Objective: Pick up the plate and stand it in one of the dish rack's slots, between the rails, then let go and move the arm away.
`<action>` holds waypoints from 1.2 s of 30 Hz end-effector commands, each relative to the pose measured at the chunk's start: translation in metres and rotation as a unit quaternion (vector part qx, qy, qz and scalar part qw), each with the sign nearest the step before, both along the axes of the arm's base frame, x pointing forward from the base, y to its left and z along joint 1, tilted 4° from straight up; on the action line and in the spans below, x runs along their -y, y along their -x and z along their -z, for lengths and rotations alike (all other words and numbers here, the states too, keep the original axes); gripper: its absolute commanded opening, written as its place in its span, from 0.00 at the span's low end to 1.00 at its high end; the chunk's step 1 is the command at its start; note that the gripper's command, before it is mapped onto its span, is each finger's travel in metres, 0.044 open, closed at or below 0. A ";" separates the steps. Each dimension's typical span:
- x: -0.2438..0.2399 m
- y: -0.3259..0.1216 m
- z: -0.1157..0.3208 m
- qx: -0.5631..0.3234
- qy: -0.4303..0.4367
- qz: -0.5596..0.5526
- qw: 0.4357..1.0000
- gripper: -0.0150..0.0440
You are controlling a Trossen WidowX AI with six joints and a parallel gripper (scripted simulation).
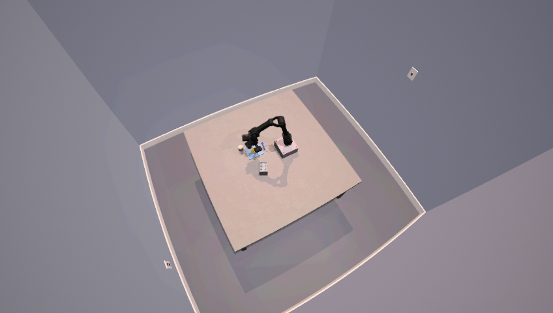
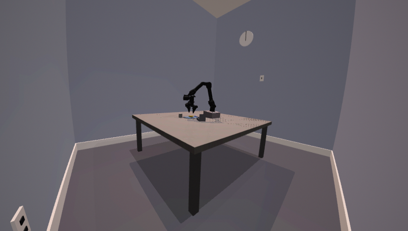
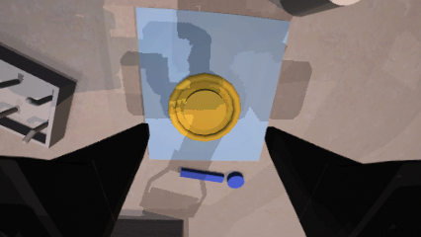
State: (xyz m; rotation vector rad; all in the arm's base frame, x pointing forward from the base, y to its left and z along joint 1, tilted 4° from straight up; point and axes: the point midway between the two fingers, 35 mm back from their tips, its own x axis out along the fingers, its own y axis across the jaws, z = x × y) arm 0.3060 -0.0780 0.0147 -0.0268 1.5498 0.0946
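Observation:
The yellow round plate (image 1: 254,150) (image 2: 190,116) (image 3: 205,107) lies flat on a light blue sheet (image 2: 185,117) (image 3: 252,44). My gripper (image 2: 191,112) (image 3: 209,130) is open and empty, pointing down above the plate. In the wrist view its fingertips stand wide apart, left and right of the plate's near edge, with a gap to each side. The dish rack (image 1: 263,173) (image 2: 202,118) (image 3: 65,94) is a small grey block with dark walls and several short rails. It stands at the left edge of the wrist view, partly cut off, and no plate shows in it.
A short pale cylinder (image 1: 240,147) (image 2: 180,115) (image 3: 316,7) stands beyond the sheet. A blue bar (image 3: 202,175) and a blue round piece (image 3: 235,180) lie at its near edge. The arm's base box (image 1: 286,150) (image 2: 211,114) is on the other side. All are on the table (image 1: 295,186) (image 2: 197,134).

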 end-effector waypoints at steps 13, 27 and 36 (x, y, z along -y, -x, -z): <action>-0.002 0.000 0.027 -0.003 -0.004 -0.001 1.000 0.93; -0.003 0.001 0.049 -0.003 -0.004 -0.001 1.000 0.93; -0.004 0.001 0.054 -0.003 -0.004 -0.002 1.000 0.89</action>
